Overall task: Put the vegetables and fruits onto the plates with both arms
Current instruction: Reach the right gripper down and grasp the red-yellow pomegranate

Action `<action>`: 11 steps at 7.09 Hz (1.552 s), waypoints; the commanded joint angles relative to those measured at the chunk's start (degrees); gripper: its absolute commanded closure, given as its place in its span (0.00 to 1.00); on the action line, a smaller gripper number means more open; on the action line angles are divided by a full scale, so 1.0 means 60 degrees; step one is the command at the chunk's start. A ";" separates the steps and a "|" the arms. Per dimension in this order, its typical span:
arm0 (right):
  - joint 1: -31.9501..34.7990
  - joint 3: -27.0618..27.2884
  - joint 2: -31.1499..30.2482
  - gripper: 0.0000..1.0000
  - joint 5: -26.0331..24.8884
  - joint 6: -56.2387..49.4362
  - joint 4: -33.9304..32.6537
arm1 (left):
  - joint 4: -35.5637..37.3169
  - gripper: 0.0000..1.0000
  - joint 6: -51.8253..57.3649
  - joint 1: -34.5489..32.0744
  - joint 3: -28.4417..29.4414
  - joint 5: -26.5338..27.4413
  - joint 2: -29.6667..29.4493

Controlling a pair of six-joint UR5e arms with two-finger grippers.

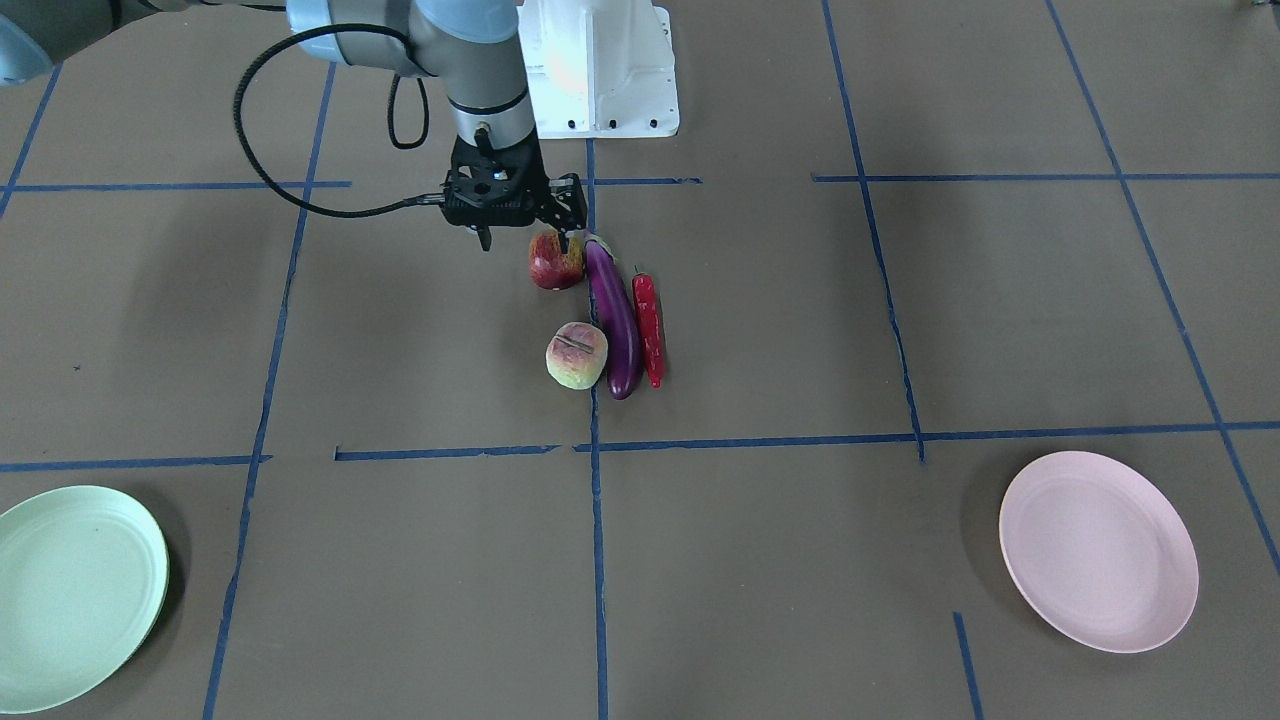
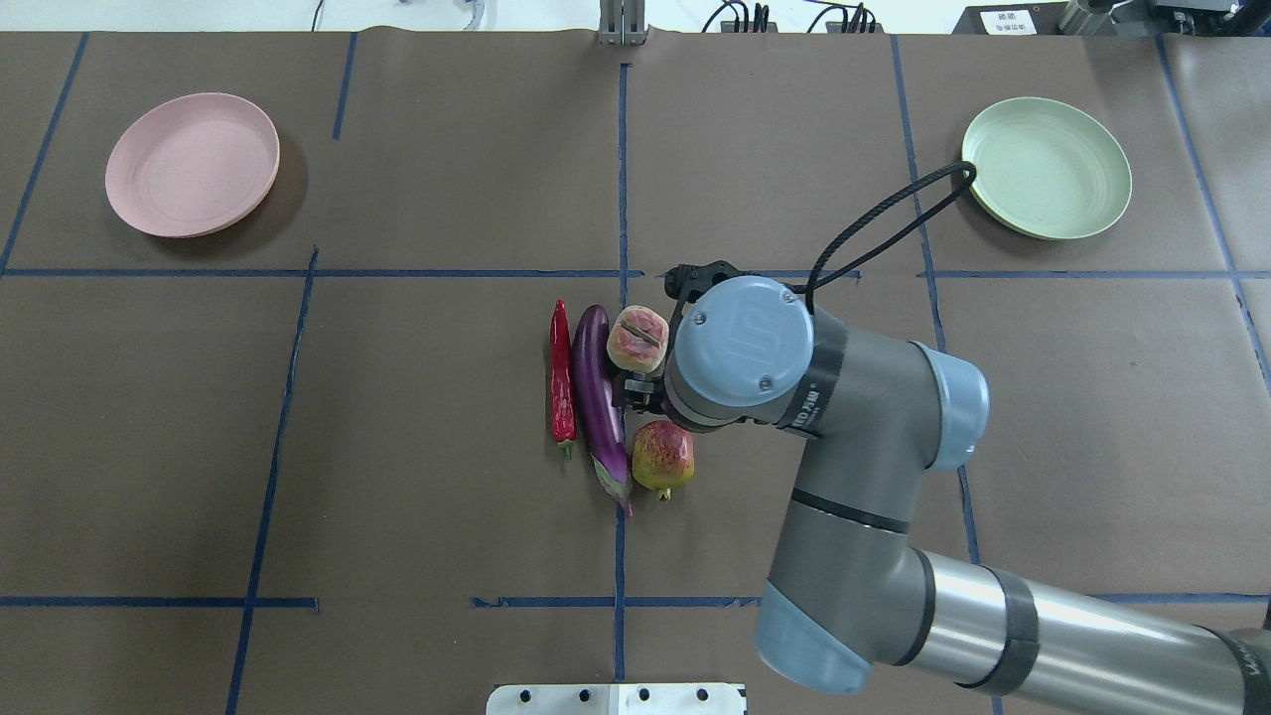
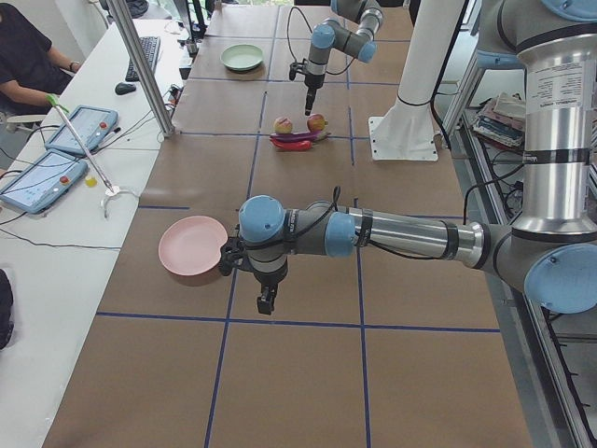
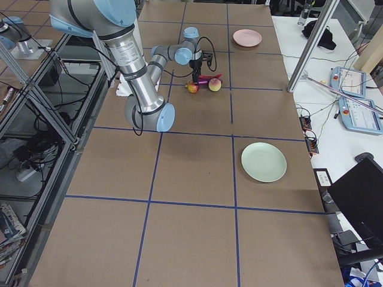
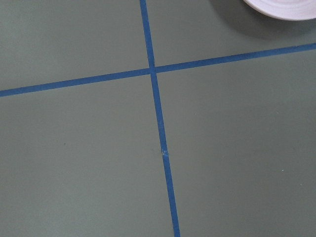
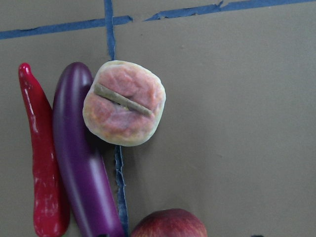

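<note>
Right claw: black two-finger, spread wide, holding nothing; hangs just over the round dark-red pomegranate with yellow-green patches, one finger on either side of it.
Left claw: low over bare table near the pale pink round plate; spread wide. Its wrist view shows only taped table and a sliver of that plate's rim.
Fruit: pomegranate and the flattish yellow-green, pink-blushed peach with a brown stem sit mid-table, close but apart.
Vegetables: long glossy purple eggplant lies hard against both fruits; slim glossy red chili pepper just beside it on the far side.
Plates: pink one and the pale mint green round plate both empty, well apart, each toward an outer corner.
Step, as I read it: descent onto the pomegranate; nothing placed yet.
Risk, crowding: the eggplant's cap end presses close to the pomegranate. The finger on that side may land on the cap and shove the eggplant into the chili.
Risk, slip: round, smooth fruit. An off-centre pinch could squirt it out and send it rolling.
Risk, carry: long run to either plate; a shallow grip may drop it short.
</note>
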 commanded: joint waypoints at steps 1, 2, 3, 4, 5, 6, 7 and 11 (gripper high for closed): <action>-0.0175 -0.0614 0.0256 0.01 -0.0197 -0.0282 -0.0075 | 0.0000 0.00 0.0000 0.0011 -0.0016 -0.0102 0.0015; -0.0335 -0.0644 0.0241 0.01 -0.0255 -0.0690 -0.0380 | 0.0000 0.00 0.0000 0.0011 -0.0016 -0.0219 0.0015; -0.0568 -0.0731 0.0270 0.01 -0.0575 -0.0752 -0.0368 | 0.0000 0.00 0.0000 -0.0004 -0.0016 -0.0220 0.0015; -0.0599 -0.0776 0.0256 0.01 -0.0578 -0.0752 -0.0368 | 0.0000 0.00 0.0000 0.0010 -0.0016 -0.0220 0.0000; -0.0600 -0.0776 0.0183 0.01 -0.0549 -0.0767 -0.0368 | 0.0000 0.00 0.0000 0.0011 -0.0016 -0.0234 0.0015; -0.0643 -0.0791 0.0168 0.01 -0.0607 -0.0767 -0.0368 | 0.0000 0.00 0.0000 0.0011 -0.0031 -0.0234 0.0000; -0.0687 -0.0820 0.0183 0.02 -0.0622 -0.0767 -0.0354 | 0.0000 0.00 0.0000 -0.0004 -0.0075 -0.0234 0.0015; -0.0703 -0.0793 0.0154 0.99 -0.0535 -0.0664 -0.0368 | 0.0000 0.00 0.0000 -0.0004 -0.0133 -0.0425 0.0015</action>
